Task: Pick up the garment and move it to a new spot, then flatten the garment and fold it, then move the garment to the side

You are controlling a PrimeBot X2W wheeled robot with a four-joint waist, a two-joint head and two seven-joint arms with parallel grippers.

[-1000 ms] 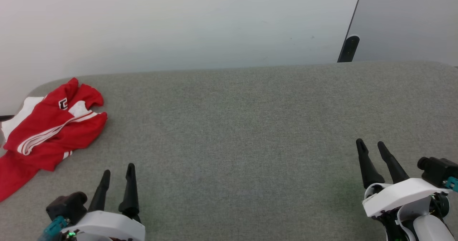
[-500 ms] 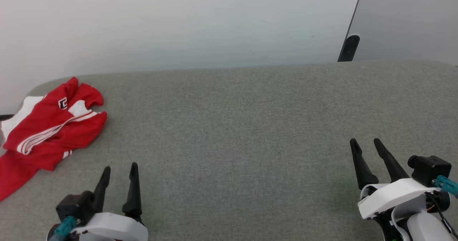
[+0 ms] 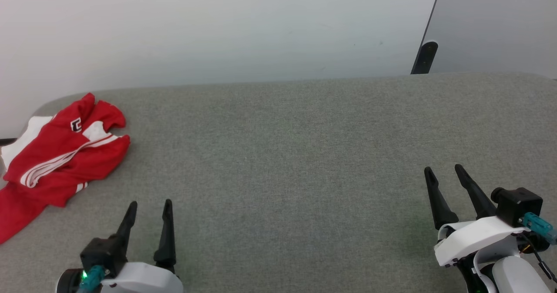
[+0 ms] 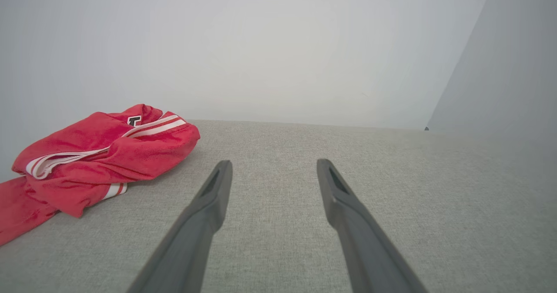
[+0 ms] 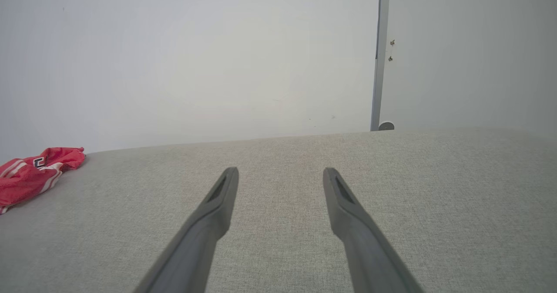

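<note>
— Where's the garment (image 3: 61, 153)?
— Bunched at the left edge of the grey cushion (image 3: 304, 153), untouched. My left gripper (image 3: 150, 203) sits nearest, fingers spread, empty (so I'd reach with it); the right gripper (image 3: 444, 168), equally spread and empty, is well apart.

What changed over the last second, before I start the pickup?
The left gripper drifted slightly to the robot's right, the right gripper slightly to its left, so both edged inward. Nothing was grasped or released; both sets of jaws stayed open and empty. The garment lies crumpled at the left end of the grey surface, unmoved.
</note>
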